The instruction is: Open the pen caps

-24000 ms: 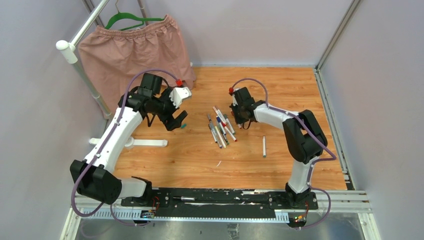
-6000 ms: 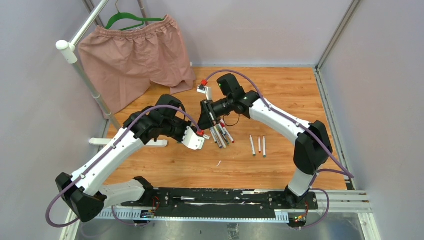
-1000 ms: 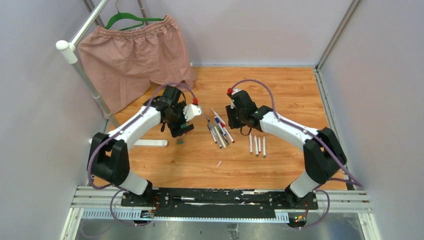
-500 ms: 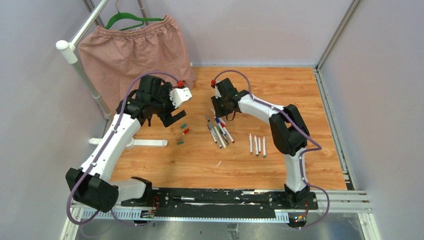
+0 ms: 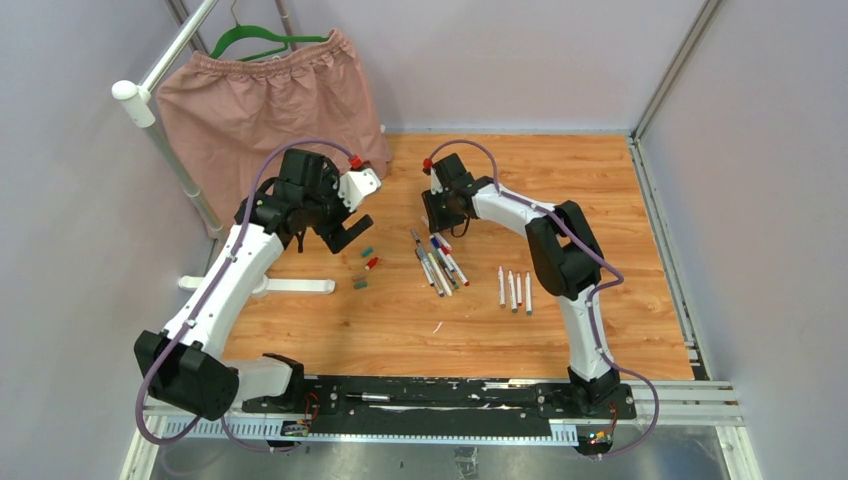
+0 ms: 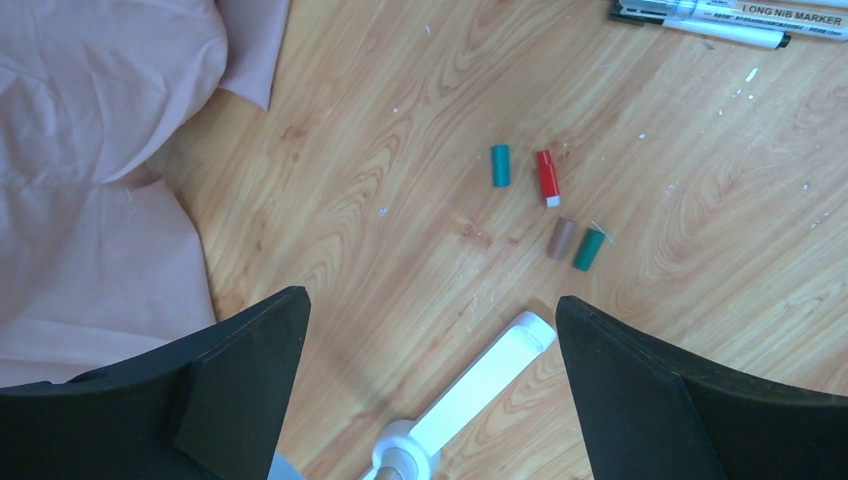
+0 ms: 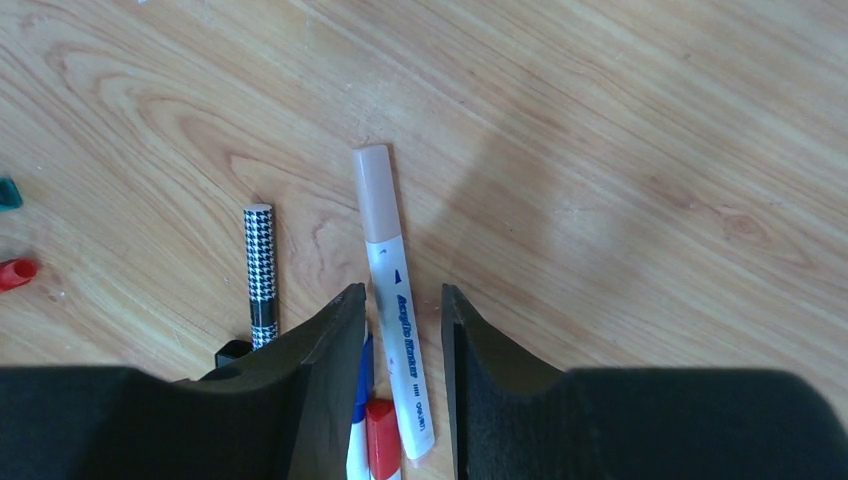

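Several loose pen caps, among them a teal one, a red one, a brownish one and a green one, lie on the wooden table; they also show in the top view. A pile of pens lies mid-table, and four pens lie in a row to its right. My left gripper is open and empty, raised up-left of the caps. My right gripper is slightly open, its jaws either side of a white pen with a cream cap at the pile's far end.
Pink shorts hang on a rack pole at the back left, their cloth close to my left gripper. The rack's white foot bar lies below my left gripper. A houndstooth pen lies left of the right jaws.
My left gripper has pulled back up-left from the caps, leaving a red and a teal cap on the table. My right gripper has moved back-left to the pile's far end.
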Motion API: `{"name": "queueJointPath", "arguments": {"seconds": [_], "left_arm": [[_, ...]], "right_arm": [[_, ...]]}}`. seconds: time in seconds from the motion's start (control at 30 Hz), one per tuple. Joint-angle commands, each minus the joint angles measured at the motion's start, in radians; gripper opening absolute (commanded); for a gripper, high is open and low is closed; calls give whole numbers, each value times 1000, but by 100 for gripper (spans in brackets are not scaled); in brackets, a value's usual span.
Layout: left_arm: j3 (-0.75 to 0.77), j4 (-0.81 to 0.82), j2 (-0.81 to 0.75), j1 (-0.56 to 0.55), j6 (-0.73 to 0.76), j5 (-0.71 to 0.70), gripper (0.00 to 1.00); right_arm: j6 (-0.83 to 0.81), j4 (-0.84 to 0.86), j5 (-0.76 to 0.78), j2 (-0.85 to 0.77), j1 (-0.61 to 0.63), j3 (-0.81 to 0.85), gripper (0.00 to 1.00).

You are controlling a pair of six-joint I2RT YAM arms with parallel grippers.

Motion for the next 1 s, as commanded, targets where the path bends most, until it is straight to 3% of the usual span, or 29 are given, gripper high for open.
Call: {"name": "queueJointPath", "arguments": {"seconds": [0.0,0.2,0.5,0.77,0.97], "left_arm": [[17,-10,-10,6,-15,-28,100],[12,-12,-25,6,-14,-17,100],[23,-11,-44,6,-39,-19,100],[10,-10,-90,6,23,20,100],[-126,-4,-149,6,185,131,100]], "right_arm": [[6,-19,-3,30,4,8,38],[-29,-19,71,23,5,-30,28],[-110,12,144,-40,7,-82,0],[-108,-11,75,-142,-9,-16,0],[-104,-37,5,-252,-9,-47,0]]}}
